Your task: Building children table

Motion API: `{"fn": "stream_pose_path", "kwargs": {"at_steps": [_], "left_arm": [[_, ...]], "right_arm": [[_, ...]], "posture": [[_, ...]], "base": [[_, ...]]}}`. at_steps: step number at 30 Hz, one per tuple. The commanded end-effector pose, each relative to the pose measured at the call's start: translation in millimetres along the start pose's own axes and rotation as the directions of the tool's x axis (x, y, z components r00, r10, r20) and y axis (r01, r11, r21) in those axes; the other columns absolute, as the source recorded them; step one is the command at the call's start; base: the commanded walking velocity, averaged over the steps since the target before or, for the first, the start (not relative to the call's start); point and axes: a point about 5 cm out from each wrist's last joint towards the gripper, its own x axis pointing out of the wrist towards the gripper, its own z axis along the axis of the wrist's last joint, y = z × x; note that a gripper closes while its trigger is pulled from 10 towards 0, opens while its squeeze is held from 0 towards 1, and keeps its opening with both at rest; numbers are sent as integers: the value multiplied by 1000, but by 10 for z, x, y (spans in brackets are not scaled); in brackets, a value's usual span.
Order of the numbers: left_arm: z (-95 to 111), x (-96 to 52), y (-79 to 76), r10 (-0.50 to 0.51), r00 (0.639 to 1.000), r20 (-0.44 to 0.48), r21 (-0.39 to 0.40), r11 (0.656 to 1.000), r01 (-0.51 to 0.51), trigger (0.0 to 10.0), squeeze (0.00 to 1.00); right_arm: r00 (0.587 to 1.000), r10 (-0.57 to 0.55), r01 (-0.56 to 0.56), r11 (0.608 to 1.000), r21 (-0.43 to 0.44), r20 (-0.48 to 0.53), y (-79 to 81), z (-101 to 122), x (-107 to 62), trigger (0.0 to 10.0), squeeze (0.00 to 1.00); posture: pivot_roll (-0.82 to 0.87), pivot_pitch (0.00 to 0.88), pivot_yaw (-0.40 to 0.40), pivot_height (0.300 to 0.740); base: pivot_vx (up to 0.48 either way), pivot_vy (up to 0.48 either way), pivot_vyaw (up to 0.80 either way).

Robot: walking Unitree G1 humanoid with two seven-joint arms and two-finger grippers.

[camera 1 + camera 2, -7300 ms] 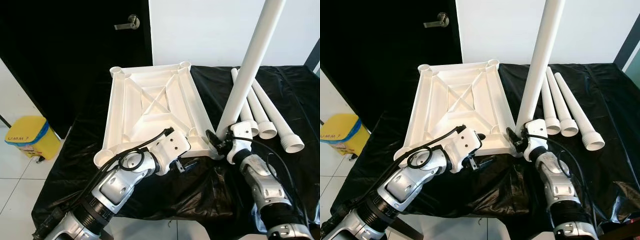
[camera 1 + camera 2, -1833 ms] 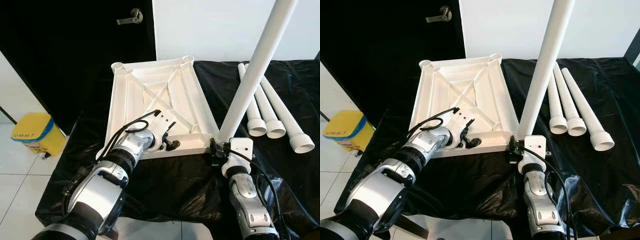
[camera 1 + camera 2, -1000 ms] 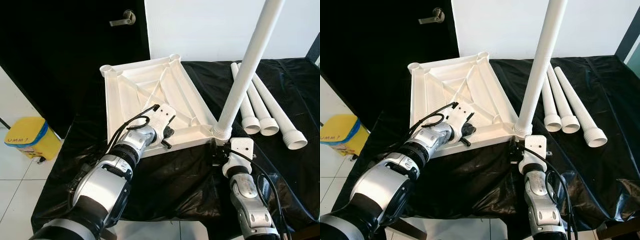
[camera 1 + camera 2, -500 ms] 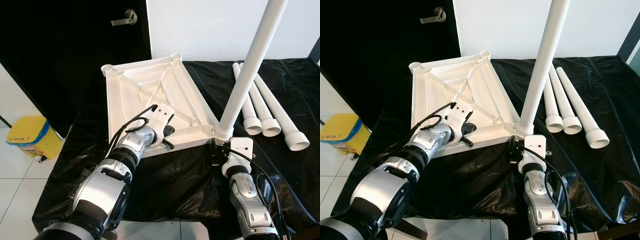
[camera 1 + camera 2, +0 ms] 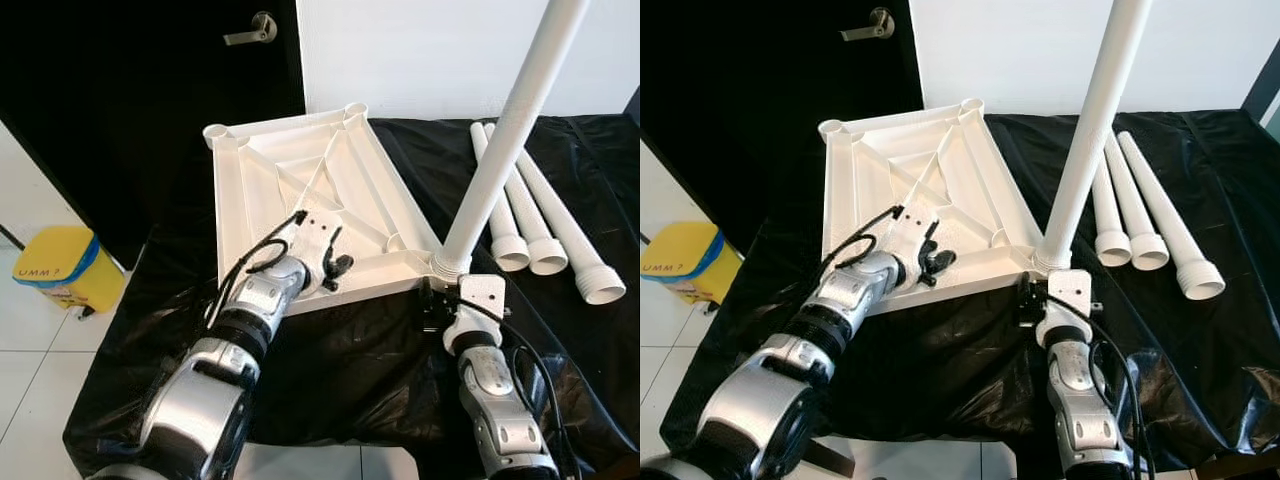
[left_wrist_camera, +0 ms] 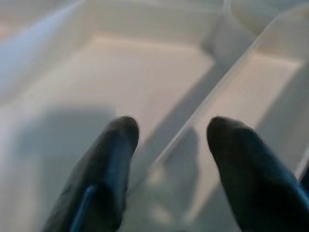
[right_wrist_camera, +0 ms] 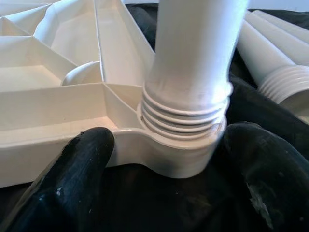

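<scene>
The white table top (image 5: 300, 180) lies upside down on the black cloth, ribs facing up. One white leg (image 5: 505, 140) stands upright in its near right corner socket (image 7: 178, 154), a few threads showing above the rim. My right gripper (image 5: 432, 302) sits low at that corner, open, one finger (image 7: 72, 183) on each side of the socket. My left gripper (image 5: 335, 268) rests on the near edge of the table top, open, its fingertips (image 6: 120, 140) straddling a rib. Three loose legs (image 5: 530, 215) lie side by side on the cloth to the right.
The black cloth (image 5: 350, 360) covers the work surface and hangs over its front edge. A yellow bin (image 5: 58, 270) stands on the tiled floor at left. Behind are a black door with a handle (image 5: 252, 30) and a white wall.
The leg, earlier held tilted in my right gripper, now stands in the corner socket, released. My left gripper has moved from below the near edge onto the table top, which has turned slightly.
</scene>
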Motion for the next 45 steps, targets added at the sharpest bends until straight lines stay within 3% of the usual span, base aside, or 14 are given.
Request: {"fn": "stream_pose_path", "kwargs": {"at_steps": [1,4,5,8,9,17,35,37,39,40,42,43,44,45], "left_arm": [[-153,-35,-154,-170,983,-66,-19,985,169,10000,1000],[-186,-98,-245,-215,975,-46,13,976,216,10000,1000],[-192,-132,-290,-237,971,-24,34,971,238,10000,835],[-195,-155,-321,-252,968,-10,47,967,252,10000,835],[-202,-173,-346,-262,965,-5,58,963,262,10000,0],[-121,-353,-455,-263,961,82,205,948,242,10000,0],[-244,-447,-525,-258,966,8,197,948,251,10000,0],[-232,-453,-532,-266,964,13,185,948,259,10000,604],[-229,-455,-532,-263,965,13,182,949,257,10000,604],[-228,-457,-534,-263,965,13,182,949,257,10000,765],[-230,-459,-539,-265,964,11,186,948,259,10000,722],[-233,-459,-542,-267,964,6,195,945,261,10000,557],[-236,-460,-549,-276,961,0,203,941,270,10000,0],[-232,-464,-560,-290,957,0,203,937,284,10000,0]], "right_arm": [[1000,11,-11,1000,-6,-24,29,-46,-14,10000,0],[1000,16,-16,1000,-7,-25,34,-49,-13,10000,0],[999,21,-21,1000,-7,-25,41,-49,-9,10000,0],[999,24,-24,1000,-7,-25,46,-48,-6,10000,0],[999,26,-26,1000,-7,-26,51,-48,-1,10000,0],[998,52,-52,999,-1,-33,115,-66,19,10000,0],[997,64,-64,998,-5,-32,100,-53,65,10000,0],[998,63,-63,998,-8,-29,86,-44,76,10000,0],[998,63,-63,998,-10,-28,83,-38,79,10000,0],[998,62,-62,998,-12,-25,75,-30,86,10000,0],[998,59,-59,998,-13,-23,67,-22,91,10000,0],[998,55,-55,998,-14,-21,59,-17,95,10000,0],[998,52,-52,999,-15,-19,53,-14,99,10000,0],[999,49,-49,999,-15,-18,47,-11,99,10000,0]], "posture": [[-226,52,56,740],[-214,54,52,740],[-201,54,49,740],[-201,54,49,740],[-185,55,44,740],[-131,63,31,740],[-118,83,11,740],[-125,83,9,740],[-125,83,9,740],[-135,84,10,740],[-139,86,13,740],[-145,86,17,740],[-148,86,18,740],[-152,87,22,740]], "base": [[0,0,0],[0,0,0],[0,0,0],[0,0,0],[0,0,0],[0,0,0],[0,0,0],[0,0,0],[0,0,0],[0,0,0],[0,0,0],[0,0,0],[0,0,0],[0,0,0]]}}
